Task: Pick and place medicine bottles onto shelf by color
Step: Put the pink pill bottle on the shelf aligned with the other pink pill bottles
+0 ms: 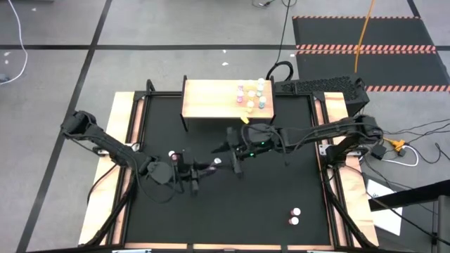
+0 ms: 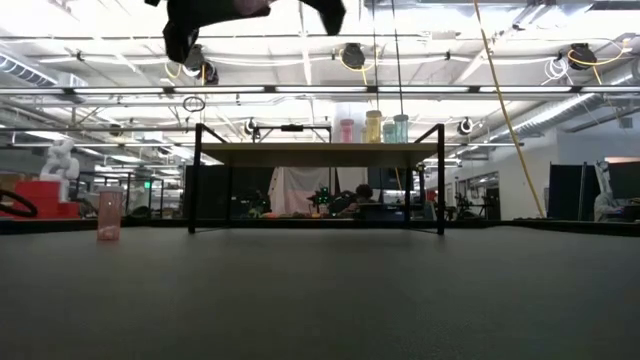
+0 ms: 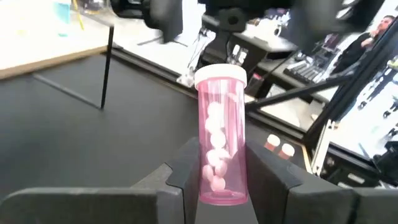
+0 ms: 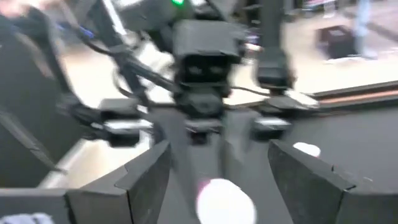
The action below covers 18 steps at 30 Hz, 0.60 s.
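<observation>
My left gripper (image 1: pixel 200 171) (image 3: pixel 222 177) is over the middle of the black mat, shut on a pink medicine bottle (image 3: pixel 220 140) with a white cap (image 1: pixel 217 161). My right gripper (image 1: pixel 229 159) (image 4: pixel 221 180) is open and faces the left one from the right. Its fingers stand wide on either side of the bottle's cap (image 4: pixel 225 200), with gaps showing. The tan shelf (image 1: pixel 211 100) (image 2: pixel 320 153) stands on black legs at the far side. A group of pink, yellow and teal bottles (image 1: pixel 253 95) (image 2: pixel 372 128) stands on its right end. My left gripper pinches the pink bottle between its two fingers (image 3: pixel 181 169), on the lower body near the base (image 3: pixel 219 186). The capped end sticks out past the fingertips toward the right gripper. The fingers come roughly level from the table's left. The bottle is lifted clear of the mat.
One pink bottle (image 1: pixel 171 154) (image 2: pixel 108 215) stands on the mat to the left of the grippers. Two more bottles (image 1: pixel 295 216) stand near the mat's near right corner. The left part of the shelf top is bare. A keyboard (image 1: pixel 320 86) lies beyond the near right corner.
</observation>
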Tool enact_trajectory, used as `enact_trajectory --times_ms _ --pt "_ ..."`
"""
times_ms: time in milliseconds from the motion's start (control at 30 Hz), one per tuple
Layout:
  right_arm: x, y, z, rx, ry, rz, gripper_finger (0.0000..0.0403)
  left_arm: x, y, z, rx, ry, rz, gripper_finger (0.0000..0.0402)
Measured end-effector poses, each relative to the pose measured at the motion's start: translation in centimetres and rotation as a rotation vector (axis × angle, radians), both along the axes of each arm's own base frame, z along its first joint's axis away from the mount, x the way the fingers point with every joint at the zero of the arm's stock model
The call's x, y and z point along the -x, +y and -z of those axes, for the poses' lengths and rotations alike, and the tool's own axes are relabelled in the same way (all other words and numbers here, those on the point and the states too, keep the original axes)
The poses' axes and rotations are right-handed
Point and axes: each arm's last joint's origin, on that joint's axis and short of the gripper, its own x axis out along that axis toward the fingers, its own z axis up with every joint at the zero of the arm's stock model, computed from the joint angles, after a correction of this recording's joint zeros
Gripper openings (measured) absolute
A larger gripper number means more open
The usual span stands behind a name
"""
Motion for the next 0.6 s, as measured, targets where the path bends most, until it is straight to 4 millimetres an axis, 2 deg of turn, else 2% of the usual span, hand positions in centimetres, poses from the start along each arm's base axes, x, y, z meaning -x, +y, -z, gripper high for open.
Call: enact_trajectory --times_ms 100,200,433,600 --pt "0.9 -0.3 -0.6 0.065 0.024 0.039 0.0264 -0.2 0.3 -0.3 -0.023 -0.026 -0.005 0.0111" --pt "1.4 -0.4 -0.8 0.049 0.024 0.021 0.0264 -0.4 0.6 -0.8 -0.042 -0.068 -0.013 0.011" --pt "1.5 -0.5 -0.4 -0.016 0.05 -0.018 0.0262 -0.6 1.1 -1.5 -0.074 -0.125 -0.026 0.0112" --pt "1.5 -0.5 -0.6 -0.055 0.038 -0.035 0.024 -0.6 1.0 -1.6 -0.082 -0.126 -0.024 0.0112"
